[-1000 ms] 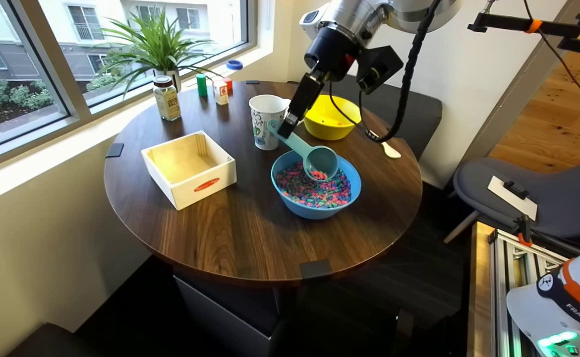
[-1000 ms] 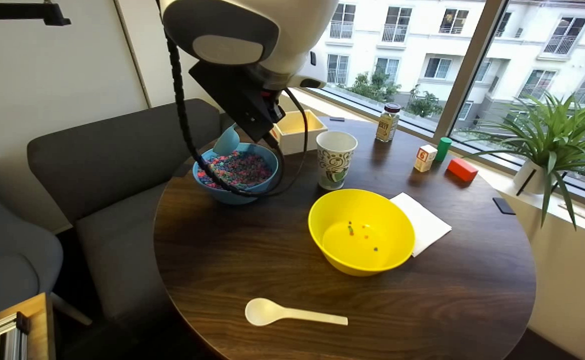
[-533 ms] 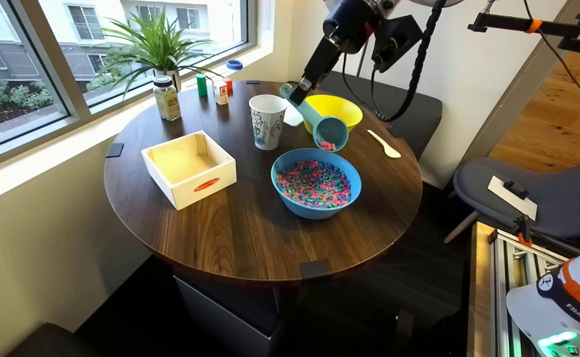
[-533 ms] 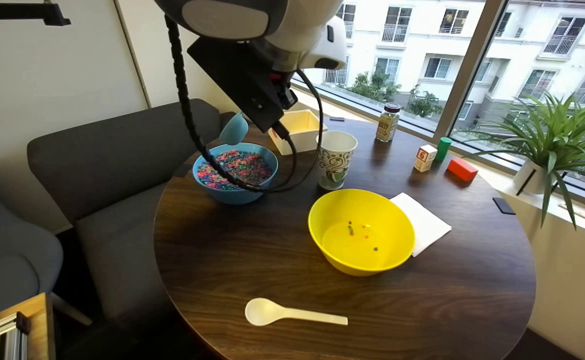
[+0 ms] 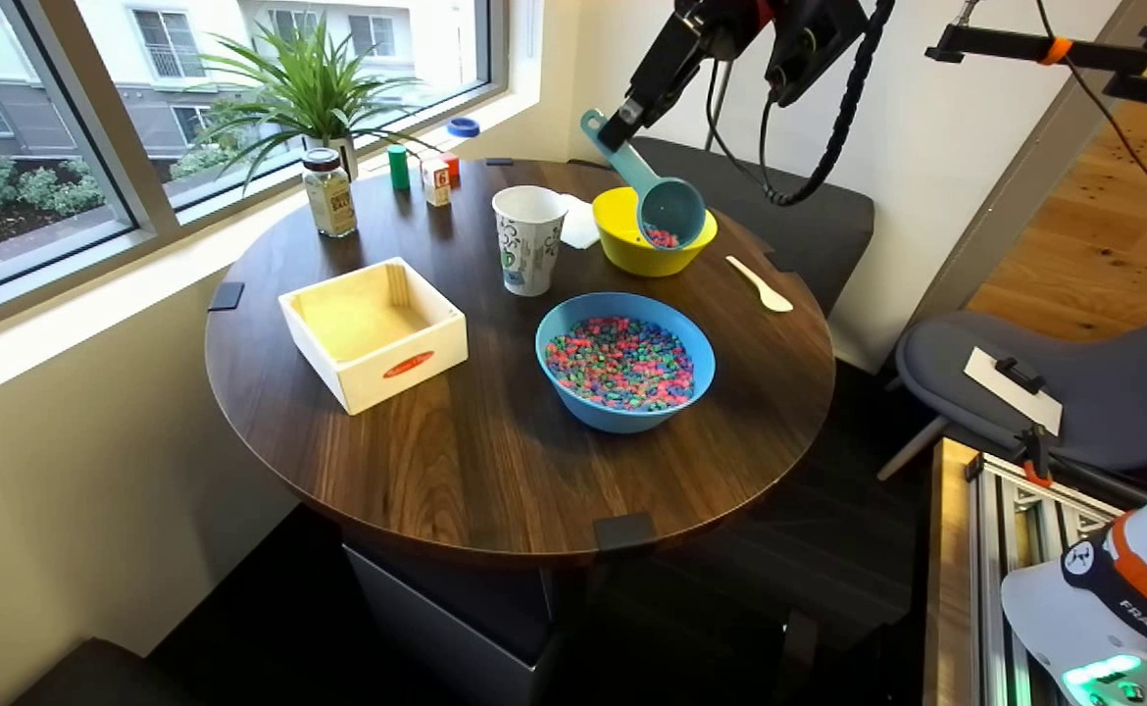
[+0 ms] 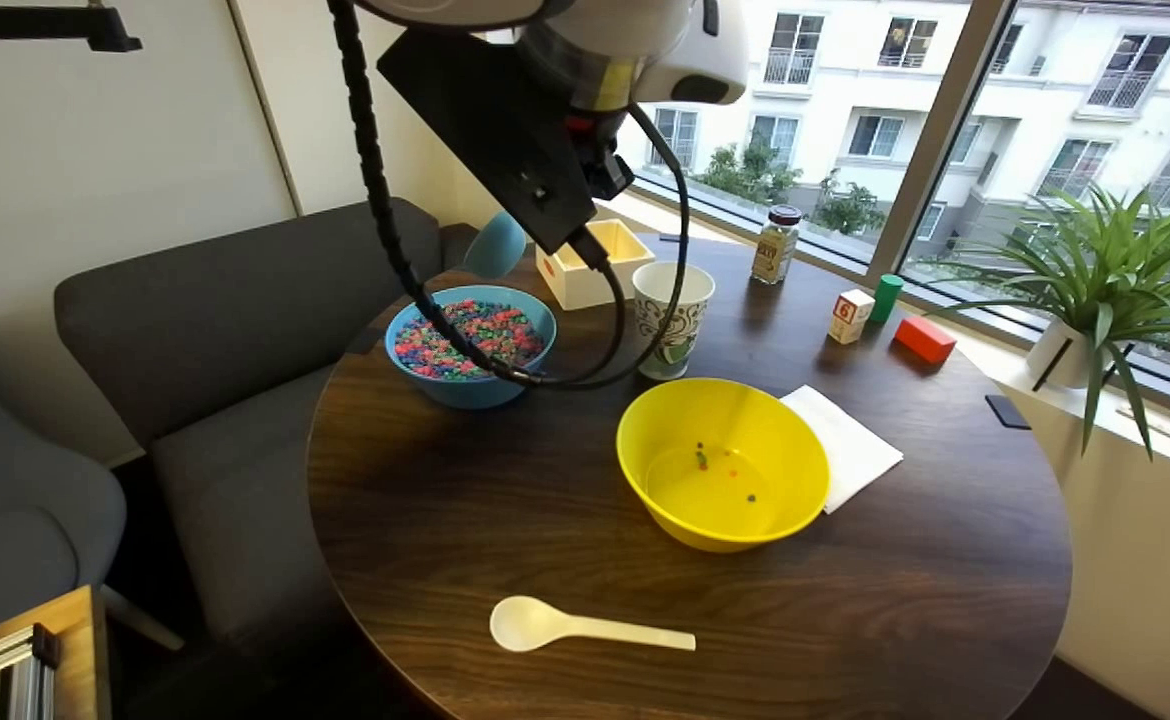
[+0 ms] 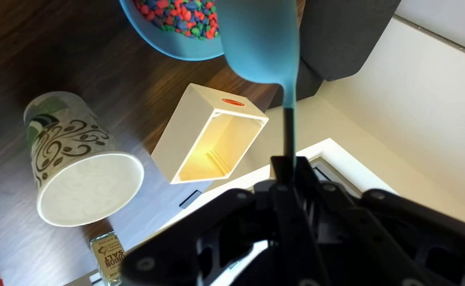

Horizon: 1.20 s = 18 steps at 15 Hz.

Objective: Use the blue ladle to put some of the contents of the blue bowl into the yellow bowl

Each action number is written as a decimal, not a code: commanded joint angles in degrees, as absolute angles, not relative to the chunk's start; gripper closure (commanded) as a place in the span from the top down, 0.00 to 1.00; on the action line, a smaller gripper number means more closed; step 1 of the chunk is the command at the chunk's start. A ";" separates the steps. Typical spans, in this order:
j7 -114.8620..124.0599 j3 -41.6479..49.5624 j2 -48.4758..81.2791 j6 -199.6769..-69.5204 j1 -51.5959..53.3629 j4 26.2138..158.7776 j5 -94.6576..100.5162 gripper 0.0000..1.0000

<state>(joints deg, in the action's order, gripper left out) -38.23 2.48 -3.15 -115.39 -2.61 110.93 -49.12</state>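
Note:
My gripper [image 5: 621, 127] is shut on the handle of the blue ladle [image 5: 672, 206], also seen in the wrist view [image 7: 260, 43]. The ladle is up in the air, with some pink and blue contents [image 5: 662, 236] in its cup. In an exterior view the ladle [image 6: 495, 246] shows above the far rim of the blue bowl [image 6: 470, 393]; the fingertips are hidden there. The blue bowl [image 5: 623, 420] holds many multicoloured bits [image 5: 623, 363]. The yellow bowl [image 6: 725, 528] stands apart with a few loose bits [image 6: 702, 461] inside; the ladle partly covers it [image 5: 632, 257] in an exterior view.
A patterned paper cup [image 5: 526, 245] stands between the bowls. A wooden box [image 5: 402, 358] is beyond it. A pale spoon [image 6: 590, 628] and a white napkin [image 6: 850, 450] lie near the yellow bowl. A jar [image 6: 775, 245] and small blocks [image 6: 850, 316] stand near the window.
The gripper has lifted the ladle out of the blue bowl, well above its rim and slightly towards the cup's side. Some bits have come up in its cup.

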 commanded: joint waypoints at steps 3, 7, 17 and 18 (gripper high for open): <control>-38.12 2.65 -2.95 -115.20 -2.25 110.77 -49.02 0.08; -36.86 3.73 -3.16 -114.62 -3.23 109.75 -47.73 0.02; -33.95 6.94 0.04 -115.50 -6.05 104.46 -40.70 0.02; -33.82 7.00 0.75 -115.89 -6.18 103.84 -40.00 0.02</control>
